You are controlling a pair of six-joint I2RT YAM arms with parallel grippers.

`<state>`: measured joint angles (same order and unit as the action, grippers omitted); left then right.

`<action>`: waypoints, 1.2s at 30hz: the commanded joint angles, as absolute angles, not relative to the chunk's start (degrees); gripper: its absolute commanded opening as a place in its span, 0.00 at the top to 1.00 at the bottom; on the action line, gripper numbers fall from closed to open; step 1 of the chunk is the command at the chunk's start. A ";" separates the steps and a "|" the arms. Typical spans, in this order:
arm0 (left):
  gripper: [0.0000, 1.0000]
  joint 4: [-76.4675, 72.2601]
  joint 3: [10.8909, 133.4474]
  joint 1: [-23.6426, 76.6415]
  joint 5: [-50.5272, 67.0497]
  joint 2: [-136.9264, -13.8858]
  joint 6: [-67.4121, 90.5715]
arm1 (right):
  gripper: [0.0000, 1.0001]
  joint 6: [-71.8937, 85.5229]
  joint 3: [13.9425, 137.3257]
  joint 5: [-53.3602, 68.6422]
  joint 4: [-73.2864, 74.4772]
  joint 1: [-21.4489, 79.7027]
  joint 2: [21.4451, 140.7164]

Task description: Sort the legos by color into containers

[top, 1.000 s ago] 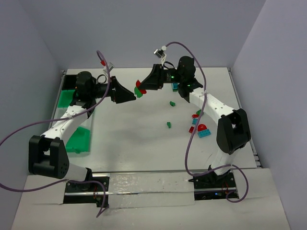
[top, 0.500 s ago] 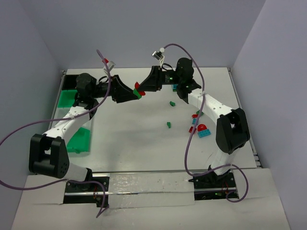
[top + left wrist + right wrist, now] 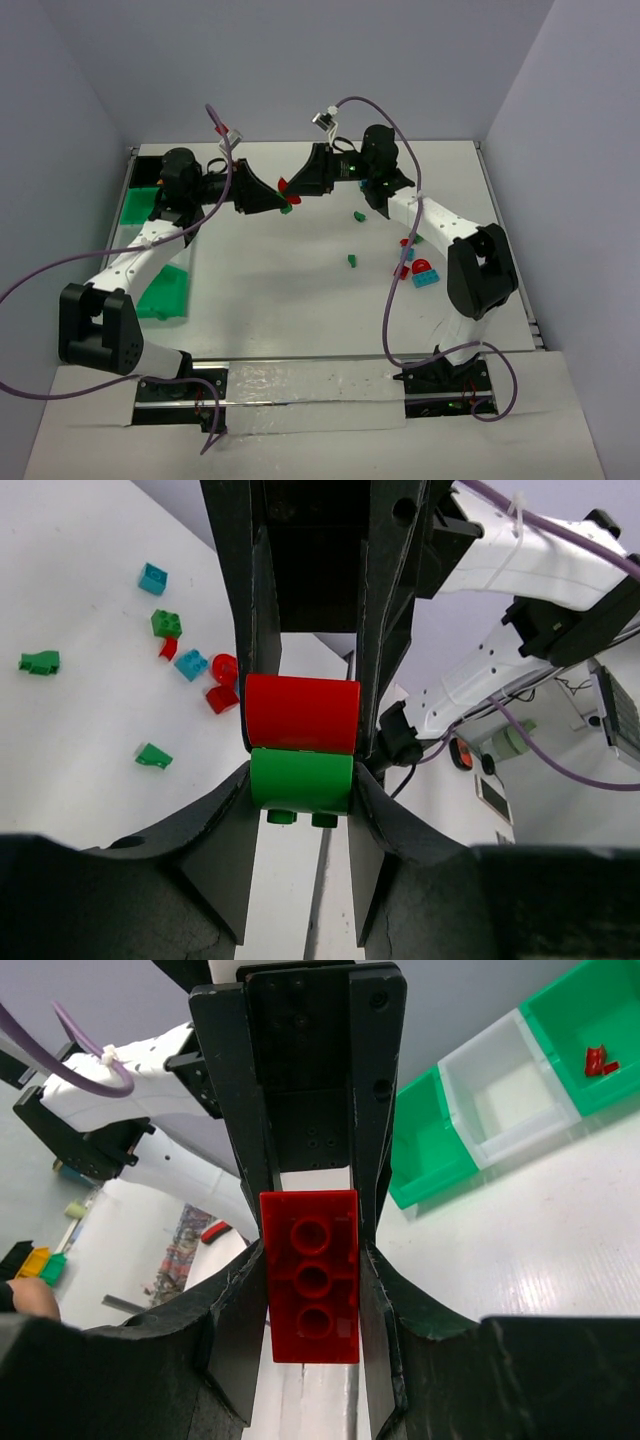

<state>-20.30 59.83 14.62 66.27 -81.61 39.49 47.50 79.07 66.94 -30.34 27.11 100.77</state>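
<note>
Arms [image 3: 150,250] [image 3: 430,215] aloft, left end effector [image 3: 301,780] opposite right end effector [image 3: 312,1280].

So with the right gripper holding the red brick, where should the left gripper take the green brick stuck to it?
Take the green brick by its two smooth side faces, coming straight in from its studded end, opposite the red brick. The right gripper covers only the red half, leaving those sides free; the left gripper has its fingers against them.
</note>
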 commanded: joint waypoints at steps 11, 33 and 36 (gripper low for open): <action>1.00 55.24 68.41 -10.40 55.91 -78.89 -30.23 | 1.00 47.89 83.14 65.51 -30.96 22.32 100.23; 0.86 47.90 57.13 -30.70 19.08 -75.36 -37.87 | 1.00 15.49 85.57 58.91 7.00 23.55 97.38; 0.66 48.85 57.13 -30.76 19.20 -76.10 -38.76 | 1.00 13.06 85.78 57.97 9.42 23.96 97.45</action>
